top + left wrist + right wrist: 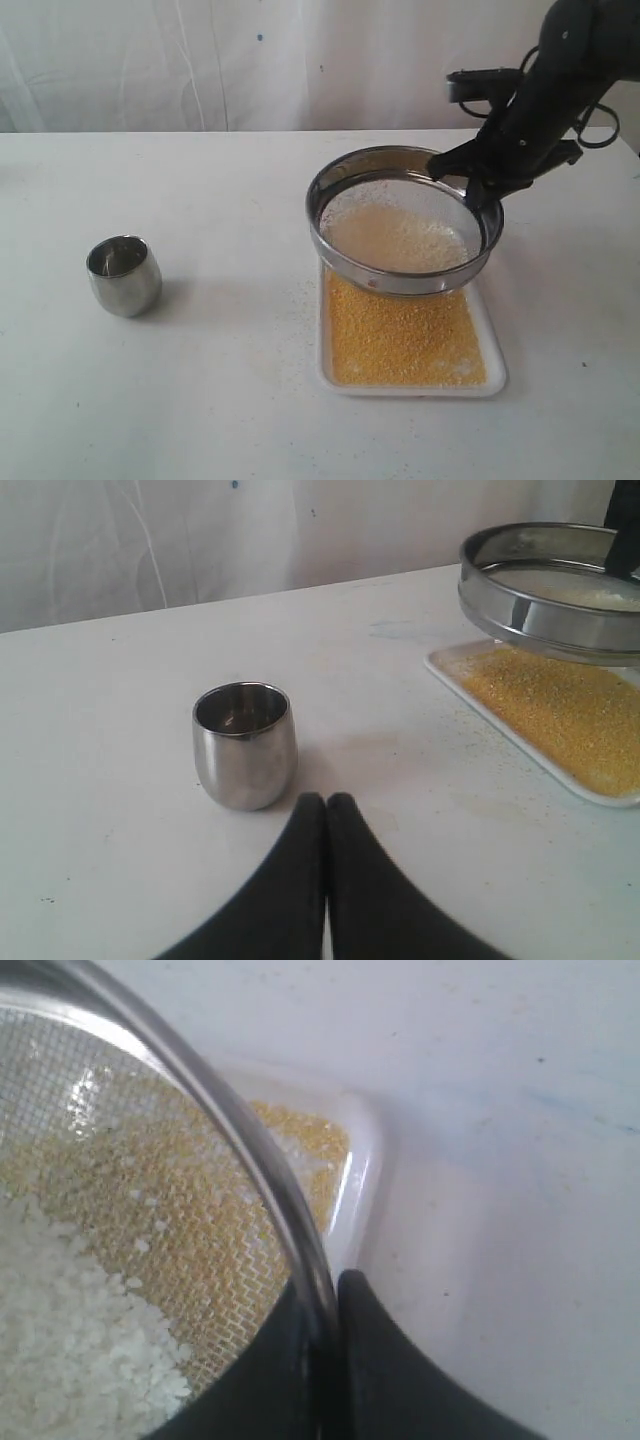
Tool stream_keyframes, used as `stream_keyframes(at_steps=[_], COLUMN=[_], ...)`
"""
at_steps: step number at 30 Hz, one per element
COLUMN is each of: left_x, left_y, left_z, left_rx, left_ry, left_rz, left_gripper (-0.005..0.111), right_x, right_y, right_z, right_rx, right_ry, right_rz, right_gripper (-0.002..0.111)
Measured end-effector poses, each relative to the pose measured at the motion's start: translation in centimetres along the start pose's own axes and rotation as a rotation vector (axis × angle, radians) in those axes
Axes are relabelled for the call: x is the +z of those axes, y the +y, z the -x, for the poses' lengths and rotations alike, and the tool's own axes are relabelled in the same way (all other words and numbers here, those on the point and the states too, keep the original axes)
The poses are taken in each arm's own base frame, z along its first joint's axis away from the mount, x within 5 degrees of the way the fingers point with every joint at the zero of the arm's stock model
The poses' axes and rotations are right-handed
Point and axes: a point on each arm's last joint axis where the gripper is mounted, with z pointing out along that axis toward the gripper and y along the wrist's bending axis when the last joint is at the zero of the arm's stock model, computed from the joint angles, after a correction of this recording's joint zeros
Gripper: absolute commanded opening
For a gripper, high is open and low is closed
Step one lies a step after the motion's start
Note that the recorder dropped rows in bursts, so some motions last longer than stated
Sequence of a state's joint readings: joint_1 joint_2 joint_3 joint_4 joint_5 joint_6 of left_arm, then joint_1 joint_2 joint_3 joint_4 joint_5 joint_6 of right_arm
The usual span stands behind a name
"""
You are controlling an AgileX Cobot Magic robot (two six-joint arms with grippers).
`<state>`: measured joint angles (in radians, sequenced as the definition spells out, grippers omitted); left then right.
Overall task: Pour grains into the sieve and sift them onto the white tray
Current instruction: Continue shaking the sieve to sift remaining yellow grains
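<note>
The right hand [478, 188] is closed on the far right rim of the sieve [400, 283] and holds it in the air over the white tray [497, 372]. The sieve covers only the far part of the tray; the near part lies uncovered and carries a full layer of yellow grains [400, 345]. The long axis of the tray runs from the near side to the far side of the surface [200, 400], so I judge that any further shaking should stay along this line, otherwise grains may fall beside the lip.

The left hand [326, 802] is closed and empty, high over the table and well back from the steel cup [245, 745], well apart from the tray. The right arm is clearly the nearer one for the sifting.

The left wrist view shows what the exterior view does not: there is a clear gap between the bottom of the sieve and the tray, so they do not touch. The right wrist view shows the grip itself, one finger inside the rim and one outside, and pale coarse bits lying on the mesh with yellow visible through it. The sifting seems nearly finished.
</note>
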<state>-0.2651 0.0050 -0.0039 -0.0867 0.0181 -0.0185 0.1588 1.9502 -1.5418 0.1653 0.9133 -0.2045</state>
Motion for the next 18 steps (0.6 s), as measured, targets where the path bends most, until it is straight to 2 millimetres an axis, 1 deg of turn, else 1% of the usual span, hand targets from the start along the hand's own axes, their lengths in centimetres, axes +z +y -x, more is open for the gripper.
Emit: stream_keyframes(at_steps=[1,4,6,8,10,12,13,15,16,17,18], left_x=[0.0,0.0,0.0,0.0,0.0,0.0,0.0,0.0,0.0,0.0,0.0], left_y=[0.0,0.0,0.0,0.0,0.0,0.0,0.0,0.0,0.0,0.0,0.0], left_z=[0.0,0.0,0.0,0.0,0.0,0.0,0.0,0.0,0.0,0.0,0.0], left_rx=[0.0,0.0,0.0,0.0,0.0,0.0,0.0,0.0,0.0,0.0,0.0], left_ry=[0.0,0.0,0.0,0.0,0.0,0.0,0.0,0.0,0.0,0.0,0.0], left_rz=[0.0,0.0,0.0,0.0,0.0,0.0,0.0,0.0,0.0,0.0,0.0], left_gripper=[0.0,0.0,0.0,0.0,0.0,0.0,0.0,0.0,0.0,0.0,0.0], right_x=[-0.1,-0.1,-0.1,-0.1,-0.3,-0.3,-0.2,0.0,0.0,0.0,0.1], right_y=[-0.2,0.1,0.2,-0.3,-0.3,0.3,0.6,0.5,-0.1,-0.4,-0.5], right_z=[-0.1,-0.5,-0.4,-0.2,-0.3,-0.5,-0.4,-0.1,0.1,0.1,0.2], right_rx=[-0.019,-0.081,-0.031,0.04,-0.004,-0.077,-0.081,0.005,0.063,0.082,0.063], right_ry=[0.011,0.048,0.035,0.013,0.014,0.031,0.034,0.008,-0.015,-0.027,-0.032], right_rz=[0.02,0.06,0.051,0.061,0.118,0.156,0.148,0.108,0.095,0.107,0.131], right_gripper=[0.0,0.0,0.0,0.0,0.0,0.0,0.0,0.0,0.0,0.0,0.0])
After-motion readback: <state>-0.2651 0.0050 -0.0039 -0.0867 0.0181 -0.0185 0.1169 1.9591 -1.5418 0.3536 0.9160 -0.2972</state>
